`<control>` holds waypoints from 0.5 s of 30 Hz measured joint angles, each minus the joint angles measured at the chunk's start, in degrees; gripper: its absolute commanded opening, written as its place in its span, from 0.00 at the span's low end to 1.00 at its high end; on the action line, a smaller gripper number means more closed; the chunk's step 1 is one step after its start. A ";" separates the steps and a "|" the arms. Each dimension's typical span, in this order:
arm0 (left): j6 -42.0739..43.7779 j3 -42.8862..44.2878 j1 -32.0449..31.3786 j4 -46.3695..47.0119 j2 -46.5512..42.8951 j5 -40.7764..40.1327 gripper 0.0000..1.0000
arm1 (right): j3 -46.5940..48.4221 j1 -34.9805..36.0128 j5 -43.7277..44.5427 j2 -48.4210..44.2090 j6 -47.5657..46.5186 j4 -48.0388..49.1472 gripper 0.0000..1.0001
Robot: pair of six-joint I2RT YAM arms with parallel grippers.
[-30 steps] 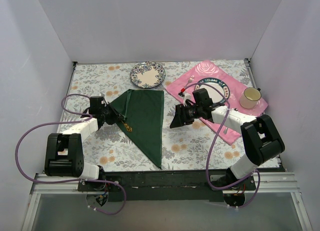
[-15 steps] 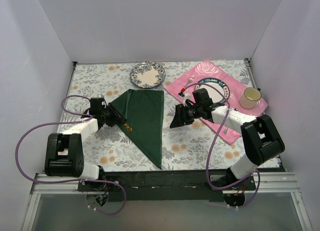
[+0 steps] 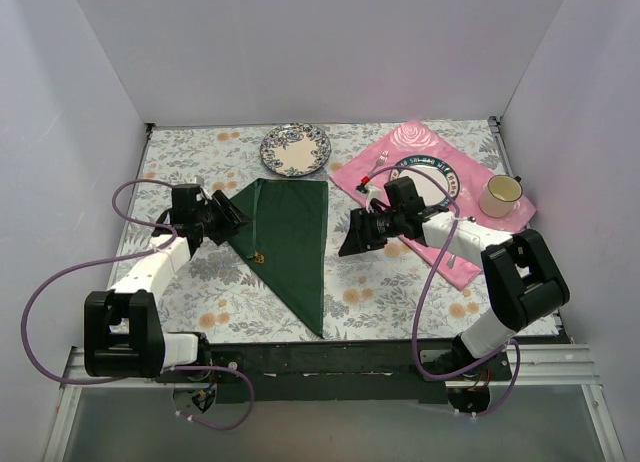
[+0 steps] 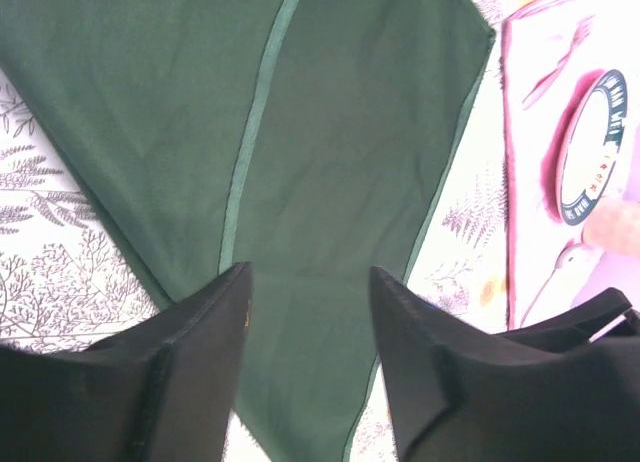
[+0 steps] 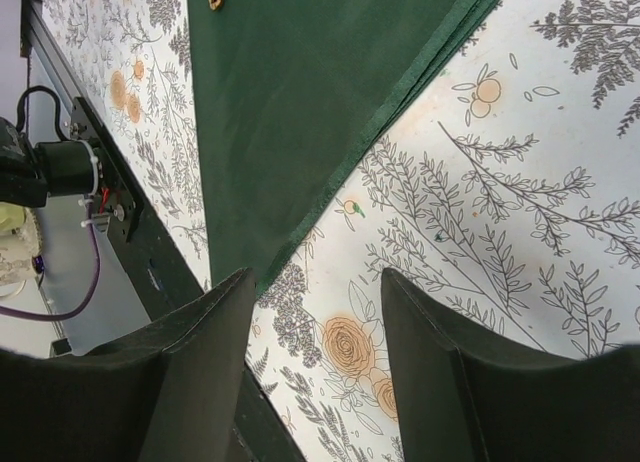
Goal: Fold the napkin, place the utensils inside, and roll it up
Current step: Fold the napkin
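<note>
The dark green napkin (image 3: 290,237) lies flat on the floral tablecloth, folded into a long triangle with its tip toward the near edge. My left gripper (image 3: 232,218) hovers over the napkin's left corner. Its jaws are open with nothing between them, and in the left wrist view the napkin (image 4: 330,162) lies below the left gripper (image 4: 310,272). My right gripper (image 3: 350,244) is open just right of the napkin's long edge. In the right wrist view the right gripper (image 5: 318,277) is over bare tablecloth beside the napkin (image 5: 300,102). I cannot pick out the utensils.
A floral plate (image 3: 295,149) stands behind the napkin. At the right lies a pink rose-patterned placemat (image 3: 420,140) with a rimmed plate (image 3: 452,177), a cream cup (image 3: 500,194) and pale cutlery (image 4: 560,57). White walls enclose three sides. A black rail (image 3: 330,357) runs along the near edge.
My left gripper has opened, let go of the napkin's left corner and risen a little. The right arm has not moved.
</note>
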 measured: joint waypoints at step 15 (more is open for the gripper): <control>6.19 -0.59 -9.07 -4.55 -3.39 -2.95 0.56 | 0.07 1.73 4.76 0.00 -3.13 -3.02 0.62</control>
